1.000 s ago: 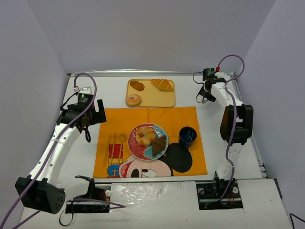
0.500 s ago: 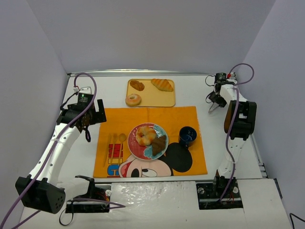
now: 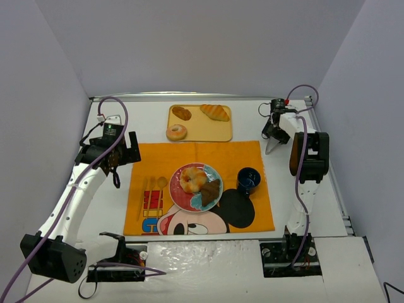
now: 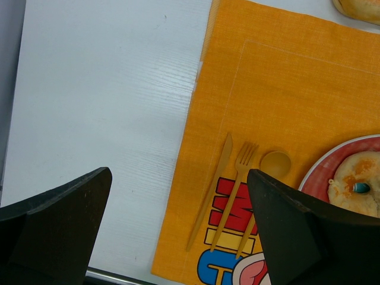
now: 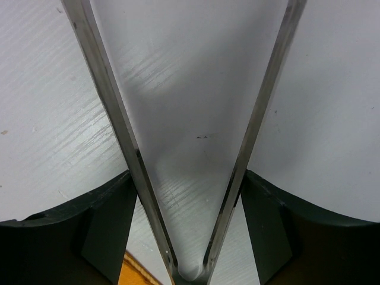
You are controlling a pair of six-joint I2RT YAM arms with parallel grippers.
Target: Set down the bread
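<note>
**Bread (image 3: 210, 110) lies on tray (image 3: 211, 131) and plate (image 3: 177, 198); tongs (image 5: 122, 136) hold nothing**

Three pieces rest on the tray just behind the mat (image 3: 249, 154): a croissant (image 3: 218, 113), a small dark roll (image 3: 182, 113) and a doughnut (image 3: 176, 132). On the plate at the mat's middle, a pale ring (image 3: 192, 178) touches darker pieces (image 3: 211, 191) whose kind I cannot make out. The right gripper (image 5: 187, 175) hangs off the mat's far right corner. Its fingers press on the tongs, whose arms spread wide over bare table (image 3: 151, 120). The wrist view cuts off their tips. The left gripper (image 4: 178, 172) hovers at the mat's left edge, jaws wide apart and empty. Its view crops the plate, ring and doughnut.
</note>
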